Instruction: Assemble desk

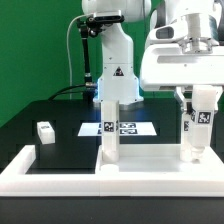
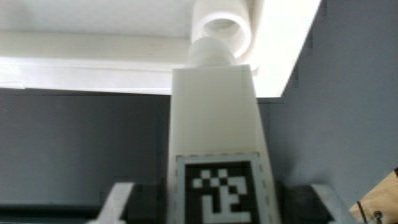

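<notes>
The white desk top (image 1: 150,163) lies flat at the front of the black table. One white leg (image 1: 110,125) stands upright on its corner toward the exterior view's left. My gripper (image 1: 198,104) is shut on a second tagged leg (image 1: 200,125), held upright over the corner toward the exterior view's right. In the wrist view this leg (image 2: 217,120) runs away from my gripper (image 2: 219,206), with its round tip (image 2: 222,30) at the bright desk top (image 2: 98,60). The fingers (image 2: 121,205) flank the leg's tag. Whether the tip sits in a hole is hidden.
Another short leg (image 1: 45,132) lies loose on the table at the exterior view's left. The marker board (image 1: 130,128) lies flat behind the desk top. A low white border wall (image 1: 40,170) runs along the front. The arm's base (image 1: 112,60) stands at the back.
</notes>
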`<state>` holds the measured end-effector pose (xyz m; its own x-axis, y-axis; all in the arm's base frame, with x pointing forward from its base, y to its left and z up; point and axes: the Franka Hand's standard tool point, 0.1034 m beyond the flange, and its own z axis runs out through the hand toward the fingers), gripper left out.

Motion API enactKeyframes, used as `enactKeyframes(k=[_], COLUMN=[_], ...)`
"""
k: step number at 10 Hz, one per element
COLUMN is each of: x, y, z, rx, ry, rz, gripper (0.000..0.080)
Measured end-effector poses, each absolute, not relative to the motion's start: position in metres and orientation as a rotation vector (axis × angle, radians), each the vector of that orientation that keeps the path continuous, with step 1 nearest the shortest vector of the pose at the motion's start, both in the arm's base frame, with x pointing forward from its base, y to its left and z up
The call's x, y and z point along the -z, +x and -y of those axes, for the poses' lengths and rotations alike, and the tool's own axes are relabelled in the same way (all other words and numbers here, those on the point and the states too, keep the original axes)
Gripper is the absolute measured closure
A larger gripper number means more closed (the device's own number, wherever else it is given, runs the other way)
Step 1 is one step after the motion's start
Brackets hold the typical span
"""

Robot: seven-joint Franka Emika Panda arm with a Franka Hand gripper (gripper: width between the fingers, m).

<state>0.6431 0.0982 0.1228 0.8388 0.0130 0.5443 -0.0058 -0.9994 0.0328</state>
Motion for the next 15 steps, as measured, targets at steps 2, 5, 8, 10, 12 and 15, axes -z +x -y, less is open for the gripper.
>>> enactKeyframes(k=[2,5,8,10,12,15], x=[-0.12,-0.114,-0.108,-0.108,-0.109,-0.109], y=[0.643,0.642,0.639,0.64,0.64,0.645], z=[-0.099,-0.099,-0.104,-0.106,-0.105,-0.103], rx=[-0.878,-0.865,-0.854,-0.855,-0.856,-0.863], ry=[2.98,2.979,2.984,2.984,2.983,2.978], rz=[-0.01,-0.015,-0.027,-0.031,-0.031,-0.029], gripper=[0.0511,0.0511,0.0511,0.0511,0.0511,0.0511])
